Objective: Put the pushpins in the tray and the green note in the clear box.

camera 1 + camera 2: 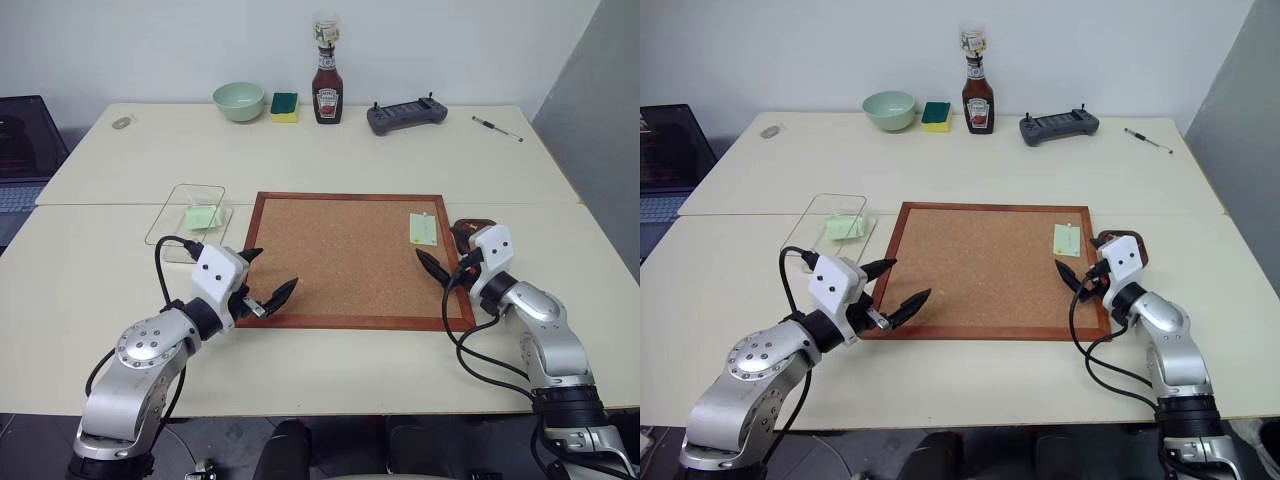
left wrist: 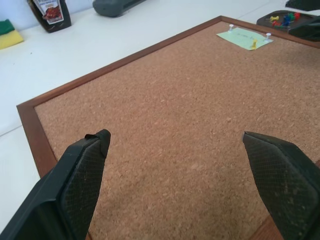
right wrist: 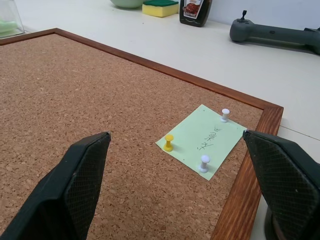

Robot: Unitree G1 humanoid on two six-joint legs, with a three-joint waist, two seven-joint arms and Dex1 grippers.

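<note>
A pale green note [image 3: 200, 137] lies pinned near the far right corner of the cork board [image 1: 340, 265]. Three pushpins hold it: a yellow one [image 3: 169, 142] and two white ones [image 3: 225, 114] [image 3: 204, 162]. My right gripper [image 1: 445, 255] stands open at the board's right edge, just short of the note, with nothing in it. Behind it, off the board, sits the dark reddish tray [image 2: 265, 21] with several coloured pins inside. The clear box [image 1: 187, 215] stands left of the board with another green note [image 1: 203, 217] in it. My left gripper [image 1: 262, 282] is open and empty over the board's near left corner.
Along the table's far edge stand a mint bowl [image 1: 239, 100], a green-and-yellow sponge [image 1: 284, 106], a ketchup bottle [image 1: 327, 85], a grey controller [image 1: 406, 115] and a pen [image 1: 497, 128]. A laptop [image 1: 25, 150] sits off to the left.
</note>
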